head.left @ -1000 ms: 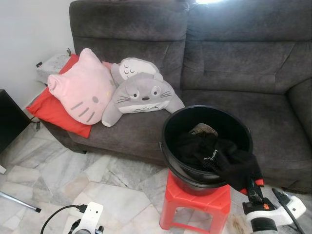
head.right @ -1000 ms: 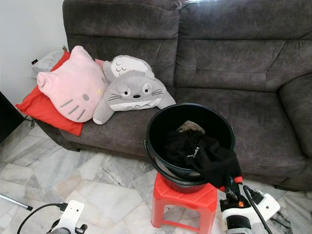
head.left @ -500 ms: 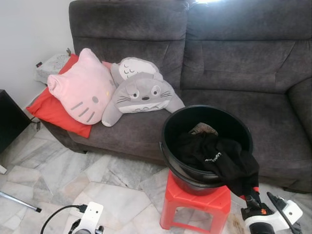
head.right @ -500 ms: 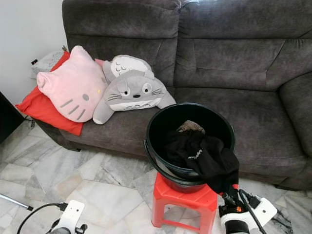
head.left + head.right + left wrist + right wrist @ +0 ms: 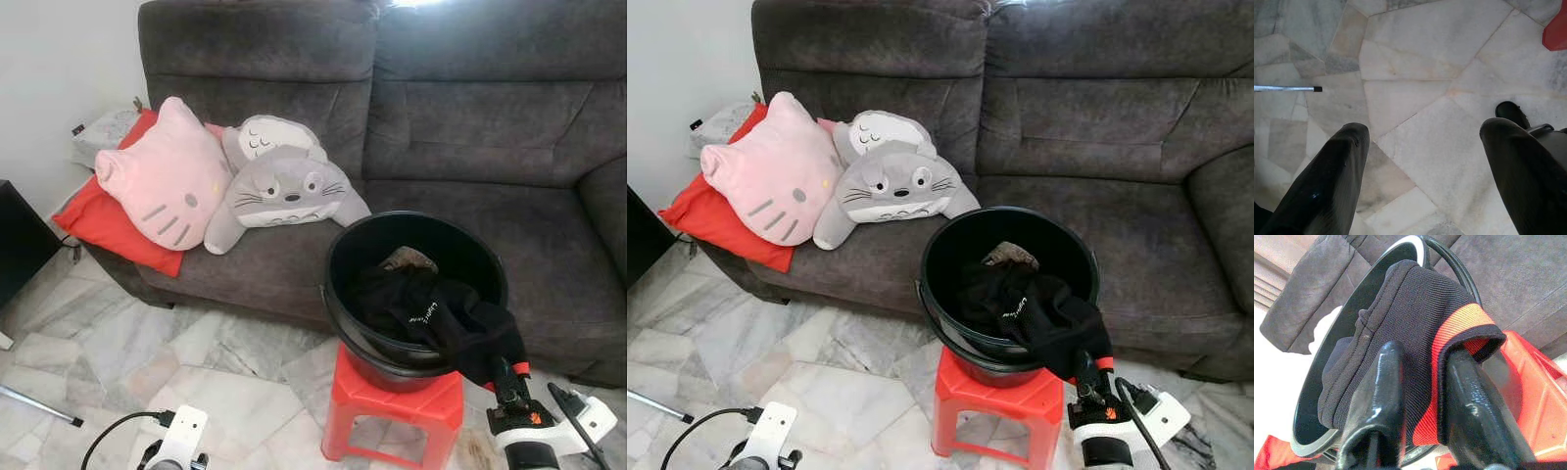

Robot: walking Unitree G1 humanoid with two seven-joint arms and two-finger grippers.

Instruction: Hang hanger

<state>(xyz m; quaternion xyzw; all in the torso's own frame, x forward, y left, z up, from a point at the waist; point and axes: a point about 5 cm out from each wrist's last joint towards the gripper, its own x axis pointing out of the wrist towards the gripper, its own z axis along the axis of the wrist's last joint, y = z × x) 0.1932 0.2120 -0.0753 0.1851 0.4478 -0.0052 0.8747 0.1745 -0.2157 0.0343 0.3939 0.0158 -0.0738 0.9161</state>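
A black bucket [image 5: 331, 279] stands on a red plastic stool [image 5: 392, 411] in front of the sofa. Inside it lies a black garment [image 5: 431, 313] with an orange-red hem, and one end is draped over the rim at the near right. My right gripper [image 5: 506, 376] is just below that rim, partly open at the hanging hem. In the right wrist view the cloth [image 5: 1415, 298] is loose between the two parted black fingers [image 5: 1383, 396]. My left gripper [image 5: 1422, 137] hangs open above the marble floor, holding nothing.
A dark grey sofa [image 5: 490, 127] runs behind the bucket, with a pink cat cushion [image 5: 162, 186], a grey plush [image 5: 284, 186] and a red cushion [image 5: 98, 220] at its left end. A thin metal rod [image 5: 1283, 88] lies on the floor at the left. A black cabinet [image 5: 15, 235] stands at the far left.
My right gripper dipped with the garment's hem half a second ago and has risen again to just under the bucket rim. The left arm has not moved.
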